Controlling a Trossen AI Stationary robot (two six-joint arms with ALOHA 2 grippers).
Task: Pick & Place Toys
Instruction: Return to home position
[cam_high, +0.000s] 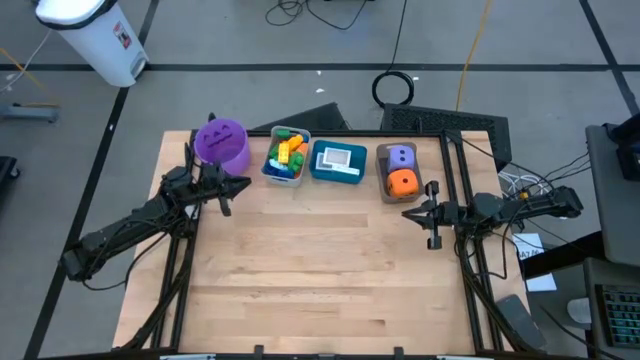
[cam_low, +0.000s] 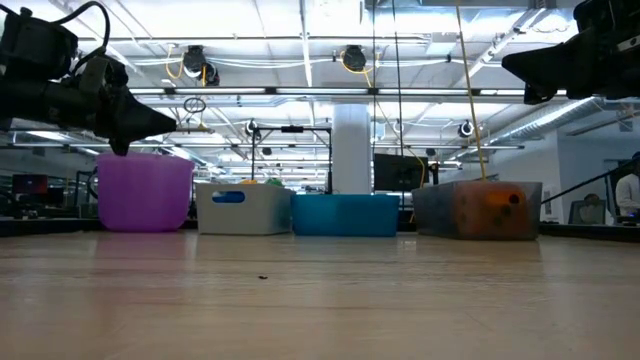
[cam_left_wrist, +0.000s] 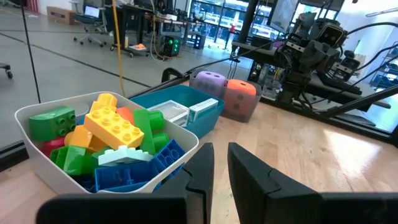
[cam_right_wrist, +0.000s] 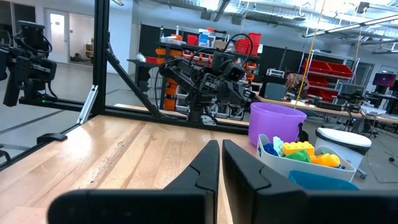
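Note:
The toys lie in a row of bins at the table's far edge. Coloured plastic bricks (cam_left_wrist: 112, 130) fill a white bin (cam_high: 286, 157). Flat white cards (cam_left_wrist: 177, 112) lie in a teal bin (cam_high: 338, 162). A purple die (cam_left_wrist: 208, 82) and an orange die (cam_left_wrist: 239, 96) sit in a brown bin (cam_high: 400, 172). My left gripper (cam_high: 243, 183) hangs slightly open above the table, just near of the purple bucket (cam_high: 221, 143), holding nothing. At the table's right side, near the brown bin, my right gripper (cam_high: 408, 213) is shut on nothing and also clear of the tabletop.
The purple bucket (cam_low: 145, 190) stands at the far left end of the row. Bare wooden tabletop (cam_high: 320, 270) spreads from the bins to the near edge. Black frame rails run along both sides of the table. A white bin and cables lie on the floor beyond.

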